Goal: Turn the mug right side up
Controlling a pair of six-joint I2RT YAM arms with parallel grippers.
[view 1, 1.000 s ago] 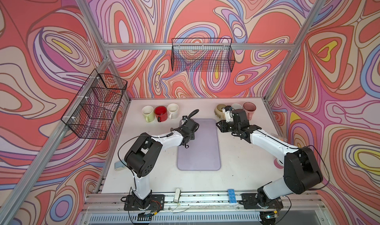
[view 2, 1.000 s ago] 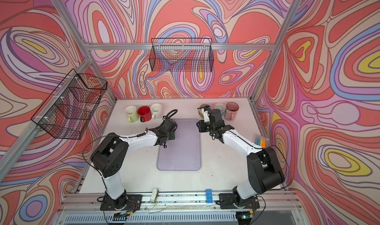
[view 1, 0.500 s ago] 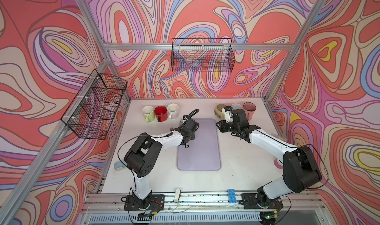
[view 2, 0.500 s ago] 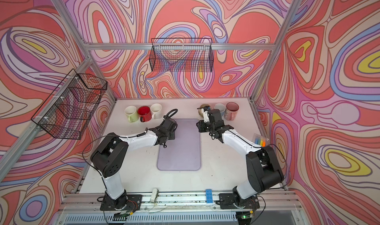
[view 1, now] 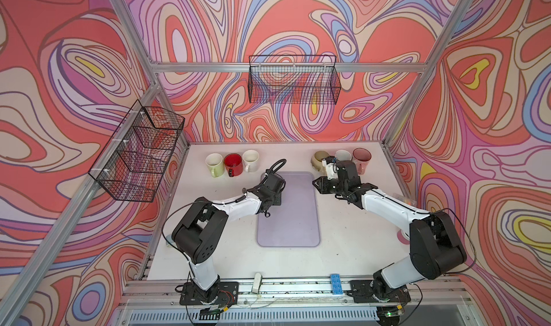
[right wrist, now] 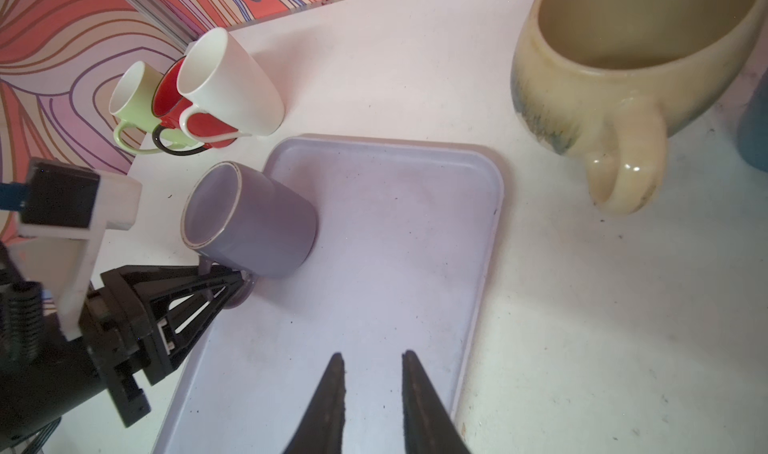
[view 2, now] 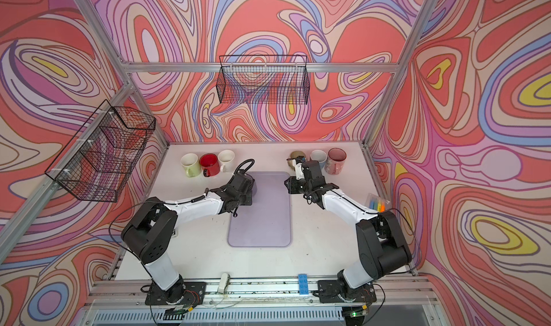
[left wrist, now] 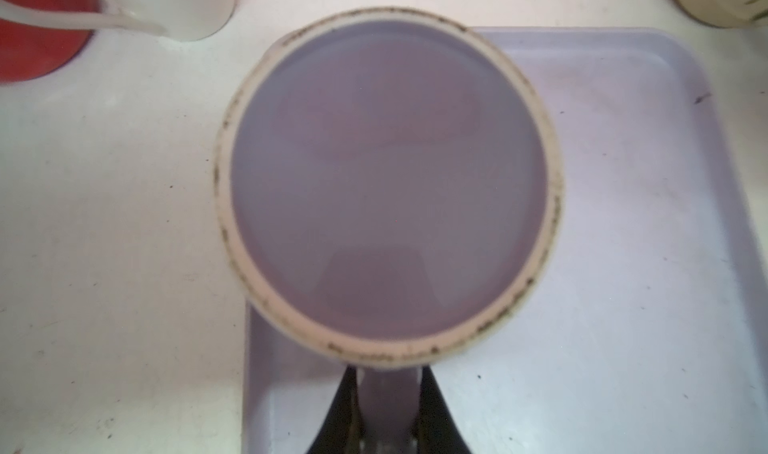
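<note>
white table (view 1: 238, 256) carries all items. lavender tray (view 1: 289, 220) lies flat at table centre, long side running front to back. left arm (view 1: 235, 209) reaches to the tray's rear left corner; right arm (view 1: 387, 208) reaches to its rear right corner. two rows of mugs stand mouth-up along the rear edge. left row: green mug (view 1: 214, 164), red mug (view 1: 233, 164), white mug (view 1: 250, 160), packed side by side. right row: beige mug (view 1: 319, 159), blue mug (view 1: 343, 155), pink mug (view 1: 361, 157). task item: purple mug (right wrist: 253, 219) sits inverted on the tray's rear left corner, base w/ pale unglazed ring facing up, mouth down on the tray, handle pointing toward the left arm. the wall of the purple mug overhangs the tray corner per left wrist view. left gripper (right wrist: 235, 283) is clenched on the handle of the purple mug, one finger each side, approx. level w/ the tray. right gripper (right wrist: 372, 360) hovers over the tray's right half, jaws apart by a narrow gap, nothing between them, well clear of the purple mug.
</note>
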